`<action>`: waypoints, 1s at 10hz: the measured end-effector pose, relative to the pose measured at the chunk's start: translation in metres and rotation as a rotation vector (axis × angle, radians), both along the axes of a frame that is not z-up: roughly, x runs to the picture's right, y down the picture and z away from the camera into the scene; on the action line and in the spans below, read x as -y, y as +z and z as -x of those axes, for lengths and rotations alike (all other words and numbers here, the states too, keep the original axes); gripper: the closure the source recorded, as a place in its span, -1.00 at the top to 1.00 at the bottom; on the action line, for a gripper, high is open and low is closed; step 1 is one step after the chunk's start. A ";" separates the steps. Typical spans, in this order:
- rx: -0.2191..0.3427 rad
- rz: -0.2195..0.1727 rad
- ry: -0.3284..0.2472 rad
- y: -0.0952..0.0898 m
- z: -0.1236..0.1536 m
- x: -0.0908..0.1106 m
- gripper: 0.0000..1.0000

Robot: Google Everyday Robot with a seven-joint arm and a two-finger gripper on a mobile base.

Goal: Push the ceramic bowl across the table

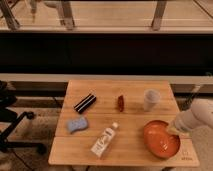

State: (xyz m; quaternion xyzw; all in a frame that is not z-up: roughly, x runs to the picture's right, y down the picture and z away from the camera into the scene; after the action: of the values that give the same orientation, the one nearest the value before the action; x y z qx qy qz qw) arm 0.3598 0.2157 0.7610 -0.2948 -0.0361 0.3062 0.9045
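The ceramic bowl [160, 140], wide, shallow and glossy orange-red, sits near the front right corner of the light wooden table [131, 155]. My white arm reaches in from the right edge of the camera view. The gripper [173, 130] is at the bowl's right rim, low over it and seemingly touching the edge, nearly shut with the rim held in it. The arm hides a small part of the rim.
A translucent whitish cup [150, 99] stands just behind the bowl. A small reddish item [121, 102], a black striped object [85, 103], a blue sponge [77, 124] and a white bottle [104, 140] lie to the left. An office chair [12, 125] stands left of the table.
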 end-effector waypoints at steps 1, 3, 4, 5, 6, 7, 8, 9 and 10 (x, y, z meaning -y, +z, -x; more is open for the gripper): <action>-0.003 -0.005 0.012 0.000 -0.007 0.000 -0.80; 0.004 0.001 0.010 -0.001 -0.007 0.000 -0.70; 0.006 0.000 0.012 -0.001 -0.001 0.000 -0.69; 0.009 -0.003 0.014 0.001 0.011 0.002 -0.67; 0.013 -0.004 0.014 0.002 0.017 0.002 -0.58; 0.012 -0.004 0.014 0.002 0.017 0.002 -0.48; 0.013 -0.008 0.024 0.001 0.013 0.002 -0.43; 0.016 -0.011 0.029 0.001 0.009 0.003 -0.53; 0.016 -0.007 0.036 0.001 0.006 0.003 -0.71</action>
State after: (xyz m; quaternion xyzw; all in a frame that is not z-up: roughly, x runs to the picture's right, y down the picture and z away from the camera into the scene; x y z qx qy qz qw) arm 0.3537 0.2122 0.7618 -0.2935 -0.0497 0.3197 0.8995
